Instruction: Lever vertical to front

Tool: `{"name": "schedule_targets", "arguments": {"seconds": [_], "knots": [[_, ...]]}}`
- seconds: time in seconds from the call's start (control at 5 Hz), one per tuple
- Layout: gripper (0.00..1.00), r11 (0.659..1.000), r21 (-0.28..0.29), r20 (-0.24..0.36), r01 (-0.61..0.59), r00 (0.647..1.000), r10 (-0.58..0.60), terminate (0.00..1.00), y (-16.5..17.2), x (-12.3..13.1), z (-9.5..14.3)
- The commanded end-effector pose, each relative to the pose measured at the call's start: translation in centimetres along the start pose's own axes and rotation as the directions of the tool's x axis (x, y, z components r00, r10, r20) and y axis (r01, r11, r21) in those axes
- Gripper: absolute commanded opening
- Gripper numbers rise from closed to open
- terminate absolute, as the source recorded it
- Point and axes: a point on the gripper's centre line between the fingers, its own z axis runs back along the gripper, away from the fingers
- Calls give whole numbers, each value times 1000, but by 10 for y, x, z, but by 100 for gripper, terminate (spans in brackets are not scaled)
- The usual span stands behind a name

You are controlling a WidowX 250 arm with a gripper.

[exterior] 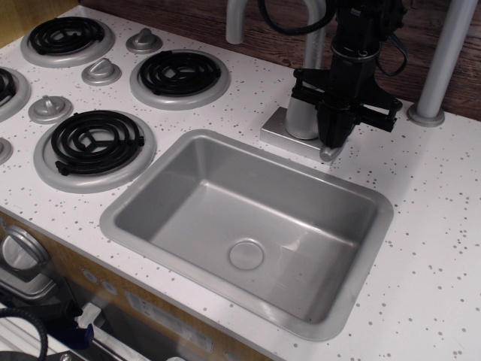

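Observation:
The lever [328, 154] is a small silver-grey paddle on the right side of the faucet's cylindrical body [299, 116]. It points forward and down, and its rounded tip shows at the front right corner of the faucet's base. My black gripper [333, 140] comes down from above, right of the faucet body. Its fingers are closed together around the lever, hiding most of the lever and its stub. The faucet stands on an oblong silver base [284, 135].
A grey sink [382, 219] lies just in front of the faucet. The curved spout pipe [236, 19] rises behind. A grey post [442, 64] stands at the back right. Black coil burners [94, 143] and silver knobs [50, 108] fill the left counter.

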Motion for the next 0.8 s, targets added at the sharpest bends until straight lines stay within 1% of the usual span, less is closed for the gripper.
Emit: {"name": "schedule_targets", "arguments": {"seconds": [0.0, 0.2, 0.4, 0.6], "knots": [[100, 999, 30, 28, -27, 999, 26, 0, -1, 1, 36], [100, 997, 67, 19, -48, 999, 47, 0, -6, -8, 49], [100, 993, 93, 7, -71, 998, 70, 0, -11, -14, 61], [100, 993, 95, 16, -76, 997, 75, 100, -11, -16, 63]]}}
